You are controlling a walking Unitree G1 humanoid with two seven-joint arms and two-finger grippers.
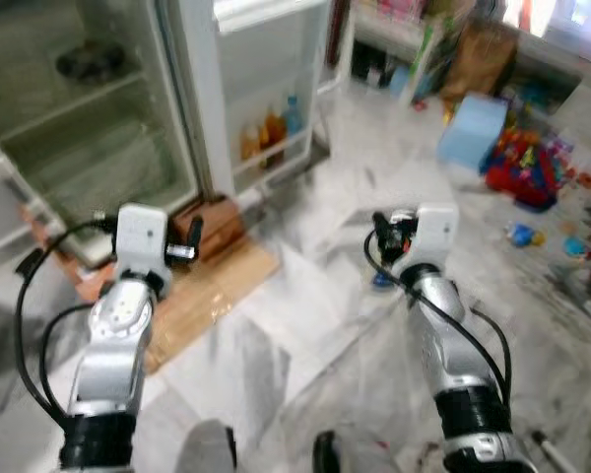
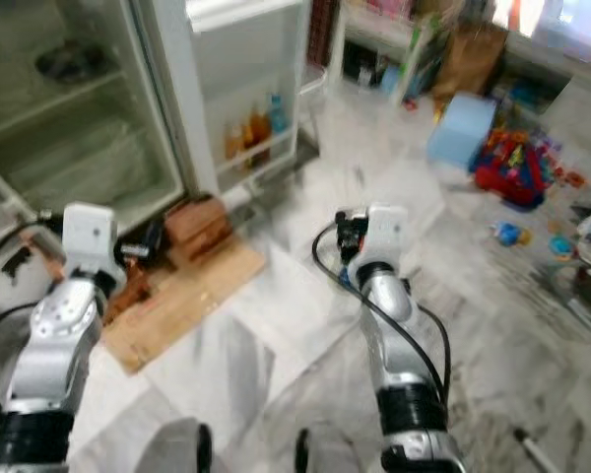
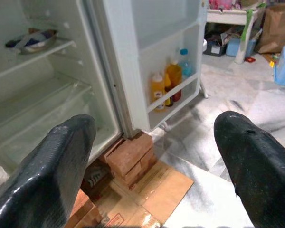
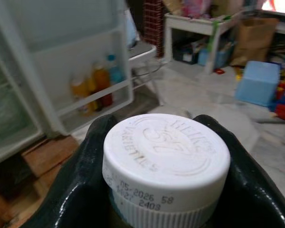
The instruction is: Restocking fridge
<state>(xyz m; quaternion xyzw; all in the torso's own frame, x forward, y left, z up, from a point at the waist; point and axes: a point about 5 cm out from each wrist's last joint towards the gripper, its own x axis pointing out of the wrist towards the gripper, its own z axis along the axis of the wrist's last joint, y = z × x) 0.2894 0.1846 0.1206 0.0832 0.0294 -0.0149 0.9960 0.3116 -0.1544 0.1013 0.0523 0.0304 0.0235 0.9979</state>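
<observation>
Marble floor [image 1: 305, 325], white with grey veins, fills mid frame; cardboard [image 1: 212, 296] lies flat on it lower left. Fridge [image 1: 89, 148] stands open upper left on bricks [image 3: 133, 159], shelves mostly bare, one dark dish [image 3: 31, 42] on the top shelf. Fridge door [image 1: 276, 89] swings out at top centre; its bottom rack holds orange bottles [image 3: 173, 78] and one blue-capped bottle [image 3: 184, 61]. Upper right: white shelf [image 4: 194, 23], brown bag [image 1: 483, 59], blue box [image 1: 473, 133], toys [image 1: 522, 163] scattered on the floor. Left pincer [image 3: 156, 161] spread wide, empty, aimed at the fridge. Right pincer [image 4: 159, 190] grips a white-capped bottle [image 4: 166, 164] at centre frame, over the floor; only the cap is visible, body hidden. Head views blurred; labels unreadable.
</observation>
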